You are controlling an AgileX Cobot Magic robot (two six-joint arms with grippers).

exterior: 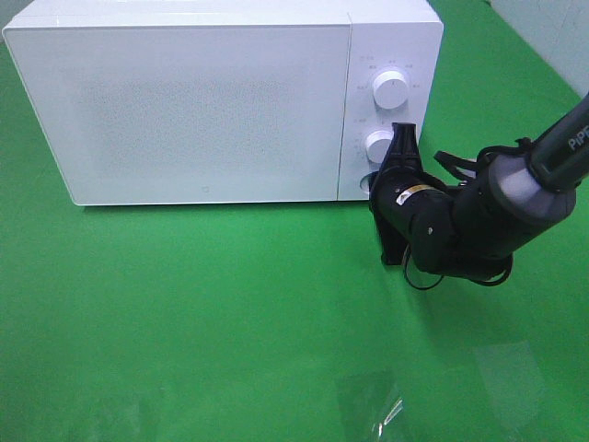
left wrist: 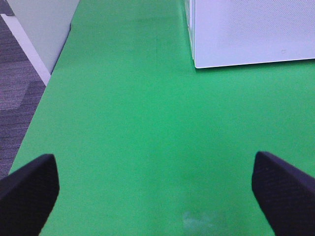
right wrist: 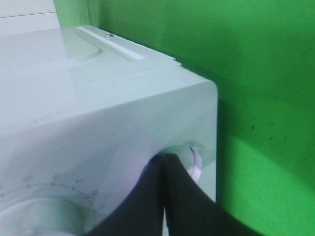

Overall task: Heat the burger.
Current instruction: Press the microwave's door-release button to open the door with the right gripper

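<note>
The right pincer (right wrist: 164, 158), closed on nothing, touches its tips to a small round button (right wrist: 195, 161) low on the right panel of the white box-shaped microwave (exterior: 193, 101). The left pincer (left wrist: 152, 162) hangs wide open over the green tabletop (left wrist: 138, 98). The burger is hidden from every view.

Bright, even overhead light, pale glare patches on the green table (exterior: 230, 304) near its front edge, thin shadow under the microwave (exterior: 184, 101), right wrist view soft, dark fingers (right wrist: 187, 206) blurred

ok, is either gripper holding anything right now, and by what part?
Nothing held: left gripper is open over the green table; right gripper is shut and empty, tips at a round control on the microwave.
</note>
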